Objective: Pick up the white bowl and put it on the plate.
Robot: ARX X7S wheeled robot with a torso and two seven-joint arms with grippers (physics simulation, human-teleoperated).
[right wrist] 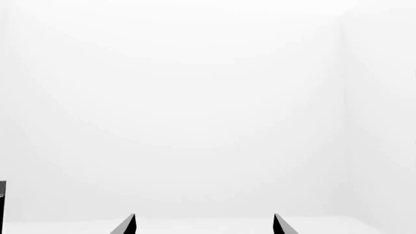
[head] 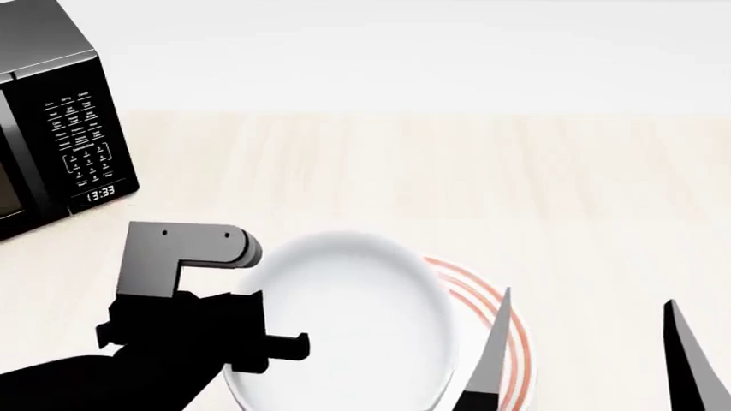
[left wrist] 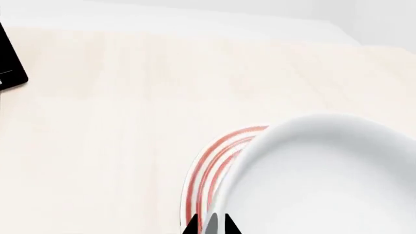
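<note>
I judge the task most of the way through: I have the white bowl pinched by its rim in the left gripper, whose two dark tips sit close together with the bowl's thin wall between them, so that pincer is closed on the bowl. In the head view the bowl lies over the plate, covering most of it; only the red-ringed edge shows, from about one o'clock round to four o'clock of the bowl. I cannot tell whether the bowl is already resting on the plate or hanging just above it. What is left, as I read it, is to settle it if needed, release, and draw the arm clear. The right gripper has its fingers spread wide with nothing between them, standing near the plate at about three o'clock. Counting: one bowl, one plate, one microwave at ten o'clock on the table, two grippers.
</note>
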